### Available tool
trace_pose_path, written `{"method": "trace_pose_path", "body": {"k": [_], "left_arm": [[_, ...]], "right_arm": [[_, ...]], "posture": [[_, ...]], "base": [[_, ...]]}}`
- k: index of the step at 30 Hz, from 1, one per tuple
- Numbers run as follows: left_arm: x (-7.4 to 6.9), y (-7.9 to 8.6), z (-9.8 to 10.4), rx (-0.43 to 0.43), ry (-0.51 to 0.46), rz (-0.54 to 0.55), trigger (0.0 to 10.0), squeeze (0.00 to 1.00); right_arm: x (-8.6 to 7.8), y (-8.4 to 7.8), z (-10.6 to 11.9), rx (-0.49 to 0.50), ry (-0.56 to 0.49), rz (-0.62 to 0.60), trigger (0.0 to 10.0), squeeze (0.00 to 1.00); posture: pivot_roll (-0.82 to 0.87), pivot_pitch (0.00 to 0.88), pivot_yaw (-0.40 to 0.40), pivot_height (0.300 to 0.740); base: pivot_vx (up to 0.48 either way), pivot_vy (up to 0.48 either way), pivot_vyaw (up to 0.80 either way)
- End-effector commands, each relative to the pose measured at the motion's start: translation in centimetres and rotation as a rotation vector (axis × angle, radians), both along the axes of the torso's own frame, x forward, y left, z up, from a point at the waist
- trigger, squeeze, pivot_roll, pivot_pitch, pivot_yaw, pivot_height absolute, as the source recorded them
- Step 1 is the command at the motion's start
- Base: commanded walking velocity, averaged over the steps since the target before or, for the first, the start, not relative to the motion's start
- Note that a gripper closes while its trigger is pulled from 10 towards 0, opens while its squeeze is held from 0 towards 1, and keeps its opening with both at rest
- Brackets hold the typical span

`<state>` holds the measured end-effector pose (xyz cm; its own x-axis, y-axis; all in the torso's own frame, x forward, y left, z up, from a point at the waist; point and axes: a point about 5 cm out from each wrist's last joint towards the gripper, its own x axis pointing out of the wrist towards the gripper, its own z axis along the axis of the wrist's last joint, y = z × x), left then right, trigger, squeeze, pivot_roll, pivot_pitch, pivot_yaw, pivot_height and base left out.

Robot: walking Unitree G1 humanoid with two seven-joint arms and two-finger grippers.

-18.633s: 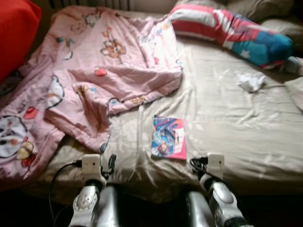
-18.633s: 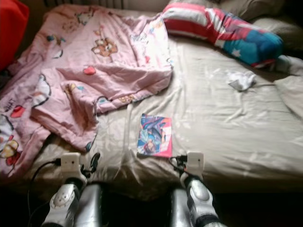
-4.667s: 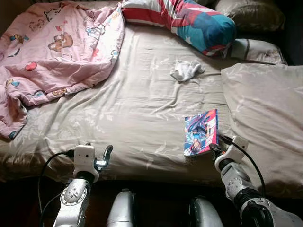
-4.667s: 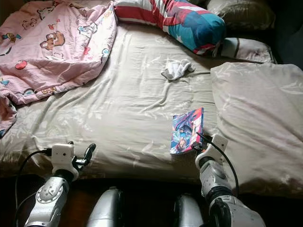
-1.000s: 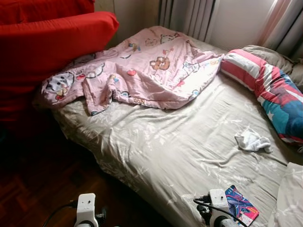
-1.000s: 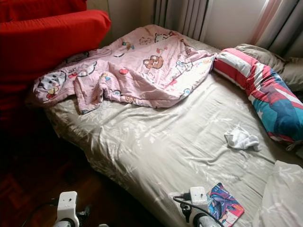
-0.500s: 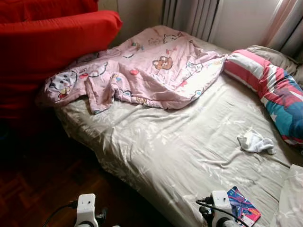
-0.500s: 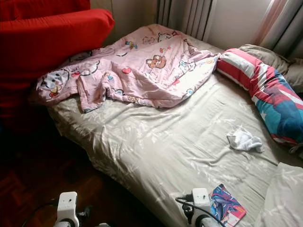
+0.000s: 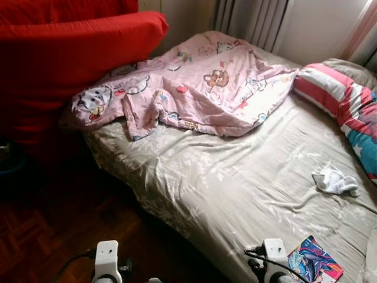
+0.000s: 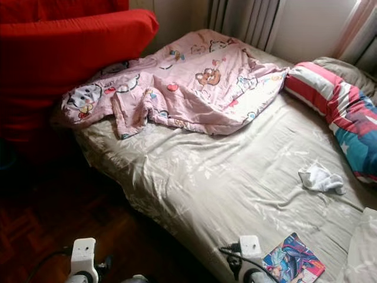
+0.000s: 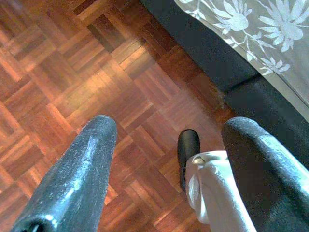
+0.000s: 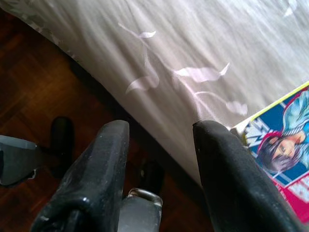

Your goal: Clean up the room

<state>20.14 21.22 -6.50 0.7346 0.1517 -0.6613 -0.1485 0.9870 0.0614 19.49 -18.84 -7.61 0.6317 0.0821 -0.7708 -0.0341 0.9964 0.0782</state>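
Bed [image 9: 235, 194] with a beige leaf-patterned sheet runs across my forward view, above a dark parquet floor [image 9: 41, 236]. Both my arms are held low at the lower edge of the view, wrists raised just enough that their white camera housings show. My left gripper [image 11: 166, 140] hangs over the floor beside the bed's dark base; its jaws stand wide apart and hold nothing, and my own foot [image 11: 188, 150] shows between them. My right gripper [image 12: 161, 140] sits at the near edge of the mattress, jaws likewise parted and empty, one fingertip just beside the corner of a colourful comic book [image 12: 282, 145]. That book [image 9: 315, 264] lies flat on the sheet near the bed's edge, just right of my right wrist. A crumpled white cloth [image 9: 334, 180] lies farther up the sheet, well apart from the book. A pink cartoon-print blanket [image 9: 200, 88] is bunched over the far left part of the bed, touching a large red cushion [image 9: 70, 53]. A striped red, white and blue pillow [image 9: 347, 106] lies along the right side.
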Motion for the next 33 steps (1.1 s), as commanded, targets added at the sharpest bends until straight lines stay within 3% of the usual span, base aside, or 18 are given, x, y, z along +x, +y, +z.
{"method": "trace_pose_path", "body": {"k": [1,33], "left_arm": [[-0.66,-0.02,-0.46,-0.004,0.038,0.000,10.0,0.00],[-0.49,0.10,-0.32,-0.004,0.028,0.000,10.0,0.00]], "right_arm": [[-0.26,-0.27,-0.12,0.003,0.010,-0.023,10.0,0.00],[-0.30,-0.77,-0.08,0.007,0.009,-0.068,10.0,0.00]], "posture": [[0.11,0.136,-0.074,0.740],[0.11,0.136,-0.072,0.740]], "base": [[0.000,0.360,0.00],[0.000,0.370,0.00]]}}
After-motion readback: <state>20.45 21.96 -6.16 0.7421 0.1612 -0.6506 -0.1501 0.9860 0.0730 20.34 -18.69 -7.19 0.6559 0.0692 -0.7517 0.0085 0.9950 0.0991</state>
